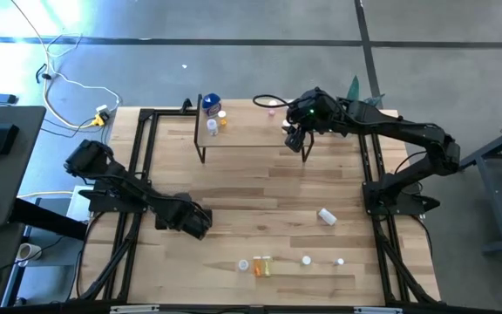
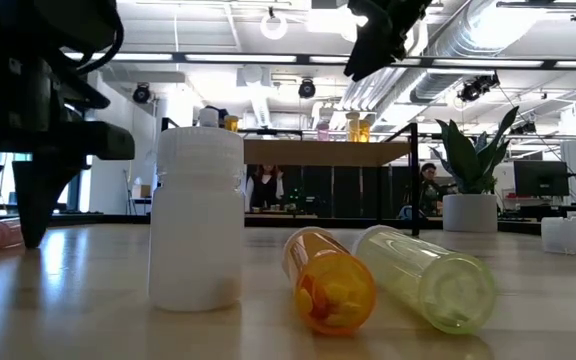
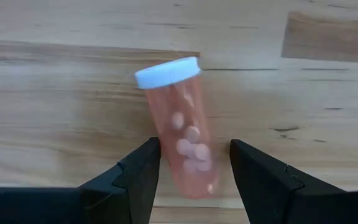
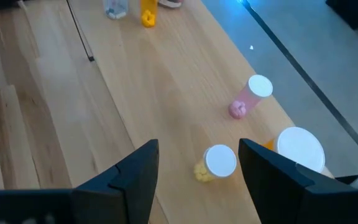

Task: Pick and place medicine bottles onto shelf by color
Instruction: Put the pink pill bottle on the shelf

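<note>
A pink medicine bottle (image 3: 182,134) with a pale cap lies on its side on the table. My left gripper (image 3: 194,165) is open and points down over it, one finger on each side of its lower end, small gaps showing. In the high view that gripper (image 1: 196,220) hides the bottle. My right gripper (image 1: 298,133) hangs open and empty over the right end of the shelf (image 1: 251,133). Below it on the shelf are a pink bottle (image 4: 248,98) standing upright, a yellow one (image 4: 215,163) and a white cap (image 4: 300,149).
A blue-topped bottle (image 1: 211,102) and small vials (image 1: 219,120) stand at the shelf's left end. A white bottle (image 1: 326,216) lies mid-table on the right. Near the front edge are a white bottle (image 2: 196,220), an orange one (image 2: 328,280), a yellow-green one (image 2: 428,275) and more small ones (image 1: 306,260).
</note>
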### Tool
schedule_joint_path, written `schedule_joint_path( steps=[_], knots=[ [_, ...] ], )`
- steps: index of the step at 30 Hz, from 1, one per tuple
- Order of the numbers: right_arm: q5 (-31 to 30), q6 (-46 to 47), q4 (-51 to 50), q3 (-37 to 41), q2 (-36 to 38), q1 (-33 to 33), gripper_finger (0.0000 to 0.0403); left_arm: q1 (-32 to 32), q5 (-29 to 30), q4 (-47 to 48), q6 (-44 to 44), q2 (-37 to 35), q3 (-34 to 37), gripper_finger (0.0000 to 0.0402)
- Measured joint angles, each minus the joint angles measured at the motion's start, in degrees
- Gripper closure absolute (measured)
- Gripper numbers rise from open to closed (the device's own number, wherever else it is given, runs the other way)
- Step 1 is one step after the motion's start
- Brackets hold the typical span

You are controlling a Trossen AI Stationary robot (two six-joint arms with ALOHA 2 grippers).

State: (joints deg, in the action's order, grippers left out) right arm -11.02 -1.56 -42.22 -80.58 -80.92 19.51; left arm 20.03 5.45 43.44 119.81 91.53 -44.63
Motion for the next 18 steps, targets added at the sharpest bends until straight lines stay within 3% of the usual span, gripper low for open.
schedule_joint_path(
  steps=[9,18],
  knots=[
    [0.0,0.0,1.0,0.0,0.0,0.0,0.019,0.0,-0.5,0.2,-3.2,0.8,0.0,0.0223],
    [0.0,3.0,0.9,0.0,0.0,0.0,0.019,0.0,-0.7,-0.3,-13.2,0.1,0.1,0.0282]
  ],
)
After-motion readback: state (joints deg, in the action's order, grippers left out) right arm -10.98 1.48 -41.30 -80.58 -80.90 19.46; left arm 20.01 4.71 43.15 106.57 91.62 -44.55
